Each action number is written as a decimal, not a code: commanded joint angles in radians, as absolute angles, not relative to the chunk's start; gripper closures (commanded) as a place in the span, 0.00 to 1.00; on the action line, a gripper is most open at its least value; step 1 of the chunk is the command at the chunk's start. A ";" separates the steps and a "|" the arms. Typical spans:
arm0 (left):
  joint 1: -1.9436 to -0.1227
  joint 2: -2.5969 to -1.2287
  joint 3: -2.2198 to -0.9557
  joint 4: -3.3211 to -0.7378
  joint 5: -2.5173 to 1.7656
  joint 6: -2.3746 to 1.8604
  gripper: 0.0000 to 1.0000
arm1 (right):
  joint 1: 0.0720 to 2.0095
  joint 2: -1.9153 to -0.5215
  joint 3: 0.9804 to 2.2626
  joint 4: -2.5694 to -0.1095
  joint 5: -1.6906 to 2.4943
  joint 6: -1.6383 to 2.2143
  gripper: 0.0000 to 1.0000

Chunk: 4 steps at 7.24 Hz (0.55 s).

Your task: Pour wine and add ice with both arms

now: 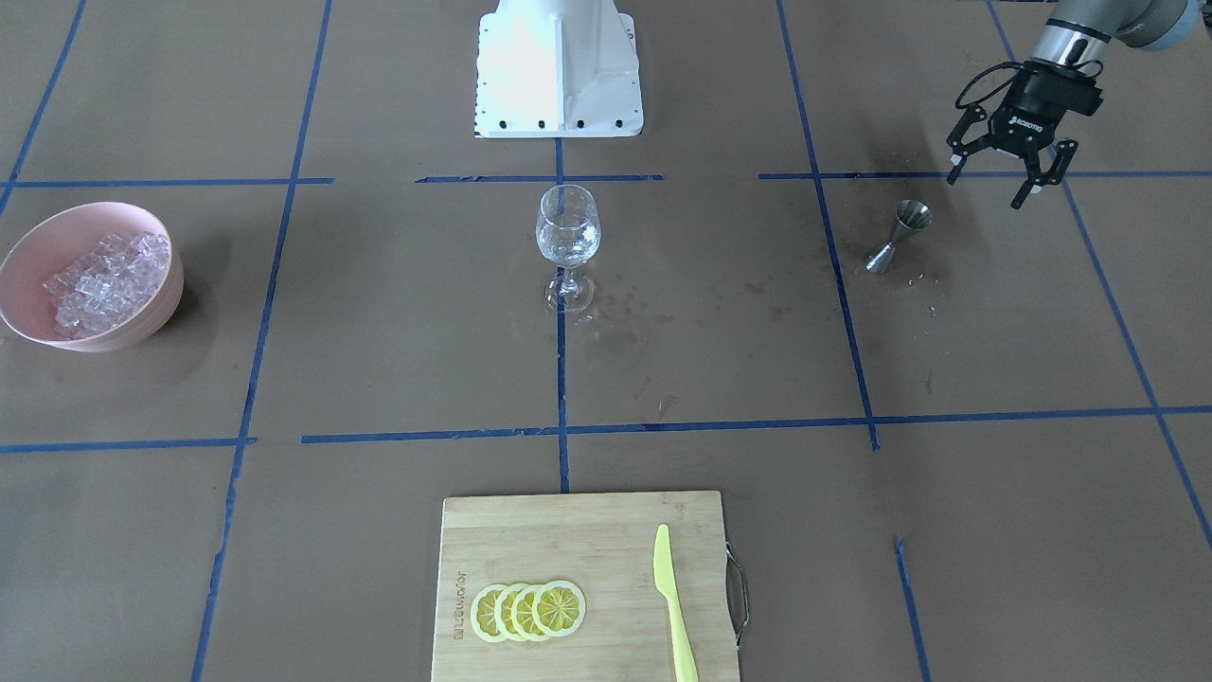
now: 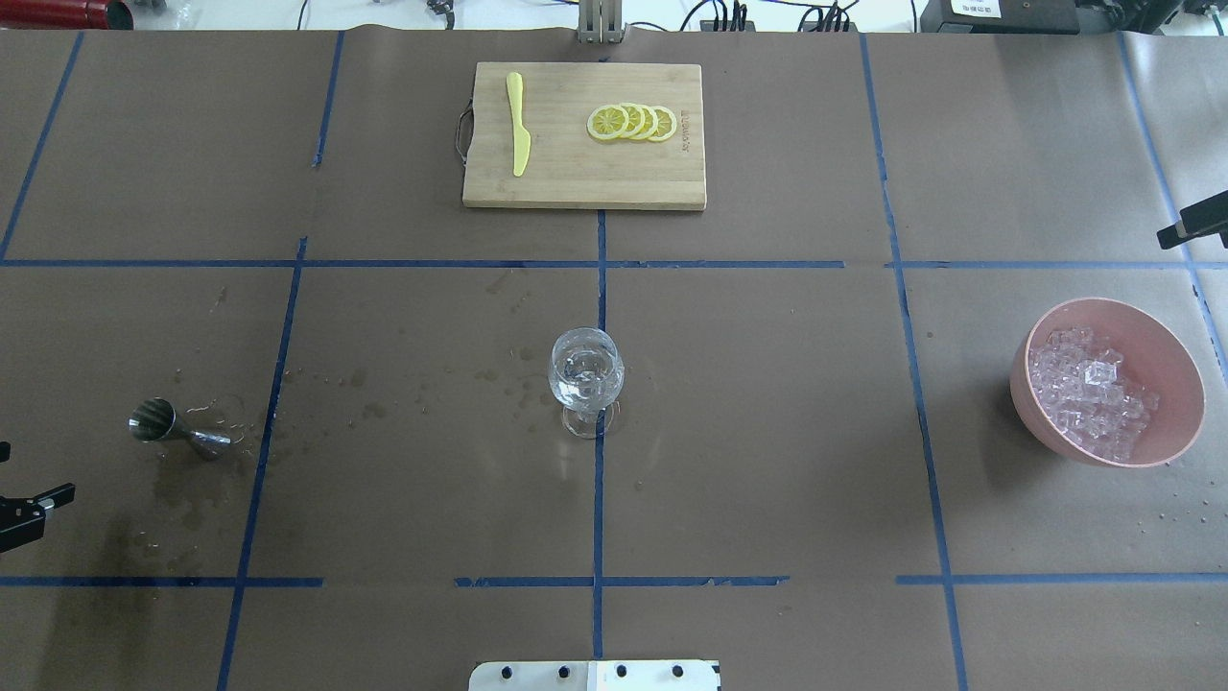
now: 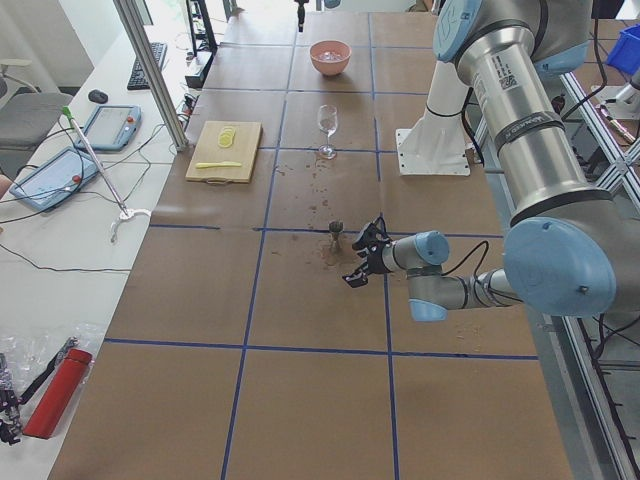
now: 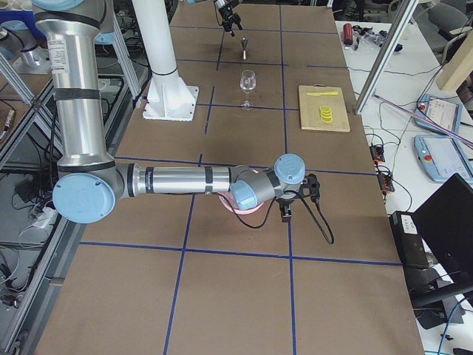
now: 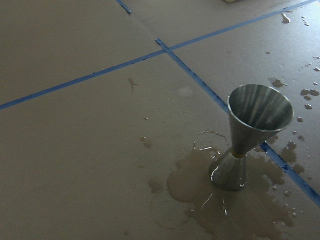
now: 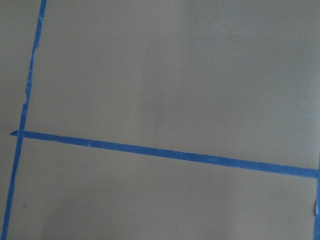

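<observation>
A wine glass (image 1: 568, 232) (image 2: 585, 374) stands at the table's middle; a little clear wine shows faintly in its bowl. The ice (image 1: 104, 279) (image 2: 1094, 389) is heaped in a pink bowl (image 1: 156, 317) (image 2: 1166, 331). A steel jigger (image 1: 898, 237) (image 5: 250, 135) stands upright in a puddle. My left gripper (image 1: 994, 180) hovers open and empty just behind and beside the jigger. My right gripper (image 4: 299, 196) hangs near the bowl's outer side; only a black sliver of it (image 2: 1192, 224) shows overhead, and its jaws are open.
A wooden cutting board (image 1: 587, 530) at the operators' edge carries lemon slices (image 1: 528, 611) and a yellow knife (image 1: 674, 606). The white pedestal base (image 1: 559, 66) stands behind the glass. Wet spots (image 2: 384, 393) lie between the jigger and the glass.
</observation>
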State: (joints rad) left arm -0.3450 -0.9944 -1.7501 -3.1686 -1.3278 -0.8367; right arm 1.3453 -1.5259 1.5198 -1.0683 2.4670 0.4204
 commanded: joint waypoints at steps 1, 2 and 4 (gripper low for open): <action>-0.609 -1.021 -1.744 -3.163 -1.690 -0.812 0.01 | 1.295 -1.592 1.525 -0.829 2.444 0.596 0.00; -0.775 -1.058 -1.743 -3.116 -1.833 -0.734 0.01 | 1.290 -1.594 1.535 -0.825 2.442 0.626 0.00; -0.935 -1.089 -1.735 -3.045 -2.029 -0.696 0.01 | 1.261 -1.594 1.644 -0.844 2.416 0.794 0.00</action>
State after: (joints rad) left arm -0.8372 -1.0704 -1.7404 -3.0844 -1.9072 -0.7187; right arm 1.2814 -1.5919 1.5784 -0.8381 2.4339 0.6845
